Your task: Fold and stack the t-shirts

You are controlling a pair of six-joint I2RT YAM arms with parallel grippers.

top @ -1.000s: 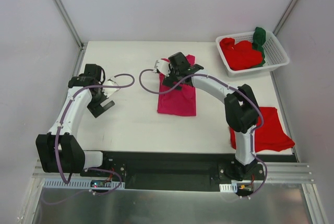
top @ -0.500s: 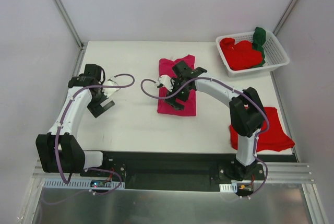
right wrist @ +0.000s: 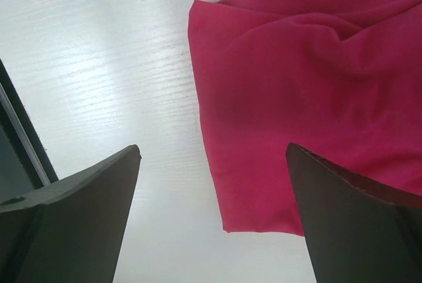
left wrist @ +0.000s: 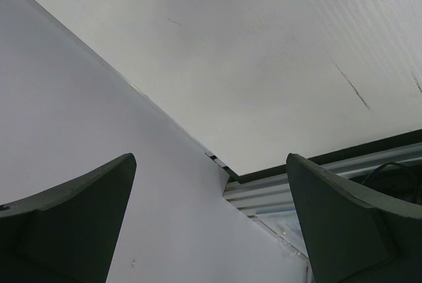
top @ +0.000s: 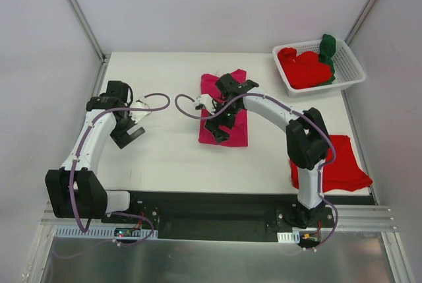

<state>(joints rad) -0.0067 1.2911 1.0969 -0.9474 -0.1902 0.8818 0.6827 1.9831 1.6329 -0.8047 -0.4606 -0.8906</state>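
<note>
Table [top: 165, 157]: white.
Pink t-shirt [top: 237, 131]: flat, mid-table, toward the far edge.
Red t-shirt [top: 343, 167]: near right corner.
Basket [top: 343, 82]: far right corner, holding red shirts [top: 303, 68] and a green shirt [top: 328, 49].
Right gripper [right wrist: 212, 157]: spread wide, empty, over the pink t-shirt's left edge.
Left gripper [left wrist: 211, 157]: spread wide, empty, by the left edge.

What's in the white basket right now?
The white basket holds bunched red t-shirts and a dark green t-shirt at its far corner. Anything beneath them is covered.

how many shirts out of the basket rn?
2: magenta shirt mid-table beneath the right gripper; red shirt near right edge. More piled in the basket, count unclear.
</note>
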